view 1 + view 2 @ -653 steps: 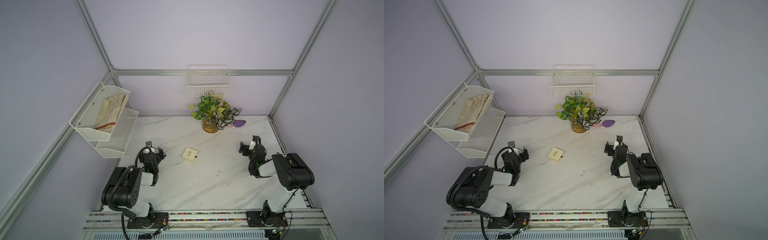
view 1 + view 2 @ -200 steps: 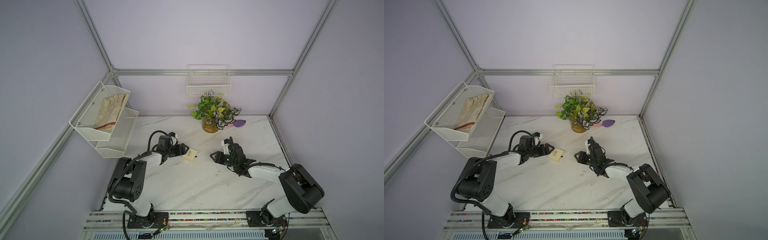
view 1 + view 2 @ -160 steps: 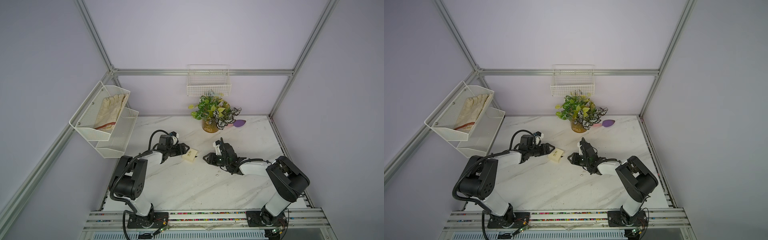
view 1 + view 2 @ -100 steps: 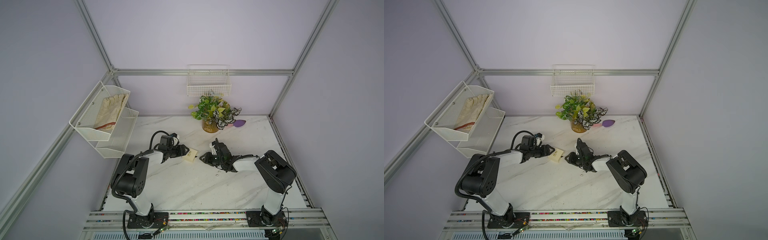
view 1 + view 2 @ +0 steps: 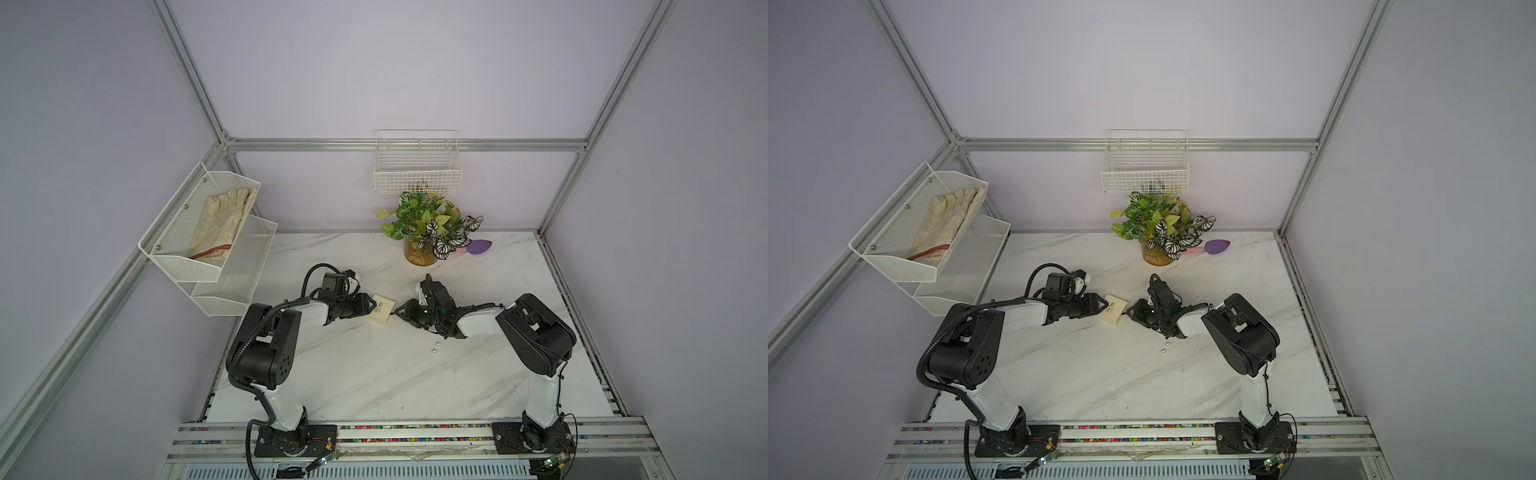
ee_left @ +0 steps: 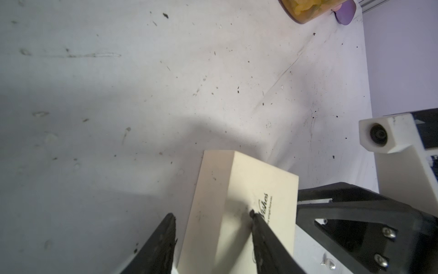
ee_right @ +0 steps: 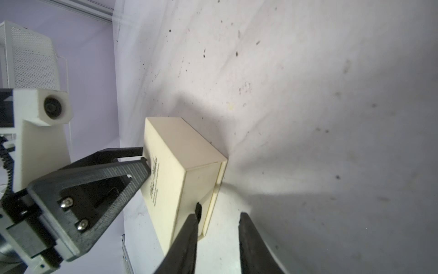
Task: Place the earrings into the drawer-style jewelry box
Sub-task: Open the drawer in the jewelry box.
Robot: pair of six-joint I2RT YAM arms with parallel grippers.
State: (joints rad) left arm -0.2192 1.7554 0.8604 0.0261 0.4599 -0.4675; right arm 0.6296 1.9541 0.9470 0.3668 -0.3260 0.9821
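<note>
Steadying drawer-style jewelry box [image 5: 382, 311] between left end effector [image 6: 211, 213] jaws, clamp unclear, straddling tray edge [image 7: 220, 175] with parted right end effector [image 7: 219, 212], pinch-and-pull pending.

earrings [image 5: 433, 350] on table [image 5: 374, 374], before and right of jewelry box [image 5: 381, 312]

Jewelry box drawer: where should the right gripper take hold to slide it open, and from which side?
Probably the small black pull tab sticking out of the tray end, facing the right gripper. Come in low and level from that end, fingers pinching the tab; the left gripper straddles the opposite end.
</note>
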